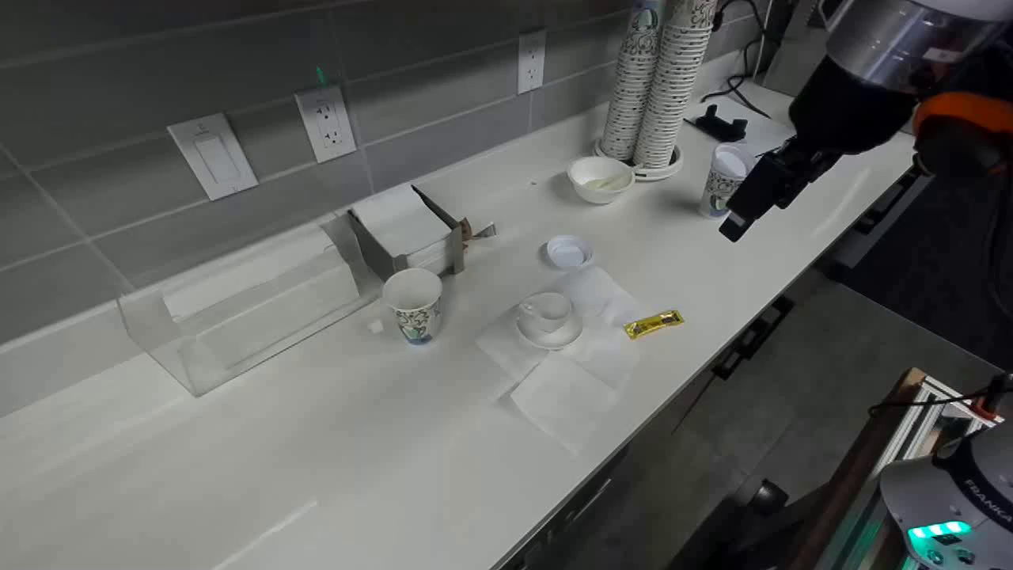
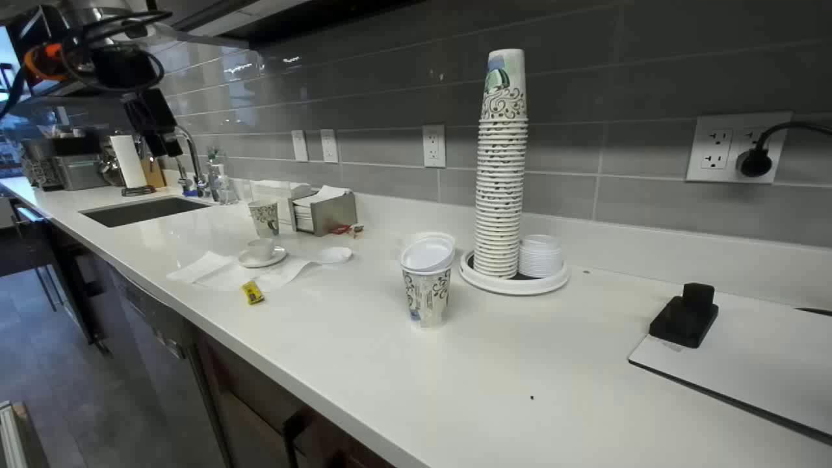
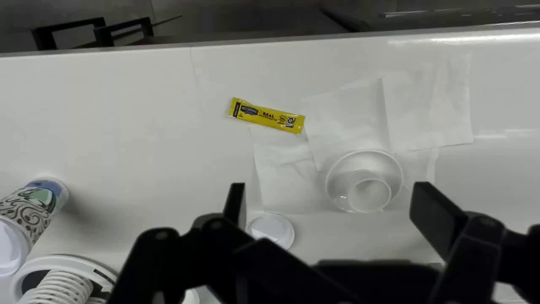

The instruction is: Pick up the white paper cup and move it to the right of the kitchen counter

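A white paper cup (image 1: 413,307) with dark greenish print stands upright and open beside the napkin holder; it also shows in an exterior view (image 2: 264,218). It is out of the wrist view. A second printed paper cup (image 1: 718,187) stands near the cup stacks with a white lid resting in its top; it also shows in an exterior view (image 2: 427,292) and at the wrist view's left (image 3: 29,209). My gripper (image 1: 740,226), also in an exterior view (image 2: 166,144), is raised above the kitchen counter (image 1: 380,459). In the wrist view the gripper's fingers (image 3: 327,198) are wide apart with nothing between them.
Tall cup stacks (image 2: 502,195) stand on a round tray (image 2: 513,286). A white bowl (image 1: 599,180), white lid (image 1: 569,252), small cup on a saucer (image 1: 549,336), napkins (image 1: 566,396) and yellow packet (image 1: 653,324) lie mid-counter. A clear box (image 1: 253,309) stands by the wall.
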You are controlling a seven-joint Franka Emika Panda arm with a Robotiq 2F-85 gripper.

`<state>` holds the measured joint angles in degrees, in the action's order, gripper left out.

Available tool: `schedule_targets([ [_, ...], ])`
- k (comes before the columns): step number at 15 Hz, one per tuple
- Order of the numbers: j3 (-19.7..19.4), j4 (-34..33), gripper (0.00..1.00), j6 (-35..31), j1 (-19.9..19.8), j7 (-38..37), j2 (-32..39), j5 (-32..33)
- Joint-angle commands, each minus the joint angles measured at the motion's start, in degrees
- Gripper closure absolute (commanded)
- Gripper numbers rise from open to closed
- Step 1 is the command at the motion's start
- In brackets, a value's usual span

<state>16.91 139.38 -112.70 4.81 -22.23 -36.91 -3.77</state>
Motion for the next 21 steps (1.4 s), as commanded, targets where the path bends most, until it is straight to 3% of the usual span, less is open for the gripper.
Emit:
schedule_targets([
  [1,-0.44,-0.17,0.0,0.16,0.53,-0.27,0.14,0.35],
  [3,-0.38,-1.06,0.0,-2.13,0.83,1.17,2.13,0.46],
  [7,1.15,-7.54,0.0,-15.0,0.1,3.09,15.34,0.98],
  [10,1.96,-13.54,0.0,-21.05,-1.16,4.92,24.74,0.46],
  [12,2.14,-20.1,0.0,-20.63,-0.44,5.34,32.03,-0.08],
  [13,0.64,-23.51,0.0,-19.38,1.84,4.99,35.58,1.16],
  [17,0.46,-35.97,0.0,-13.35,6.05,11.08,48.96,-2.4],
  [18,-0.81,-27.63,0.0,-17.09,5.98,7.49,41.64,-0.44],
  [21,-0.86,-33.58,0.0,-15.61,7.52,9.5,48.21,-1.11],
])
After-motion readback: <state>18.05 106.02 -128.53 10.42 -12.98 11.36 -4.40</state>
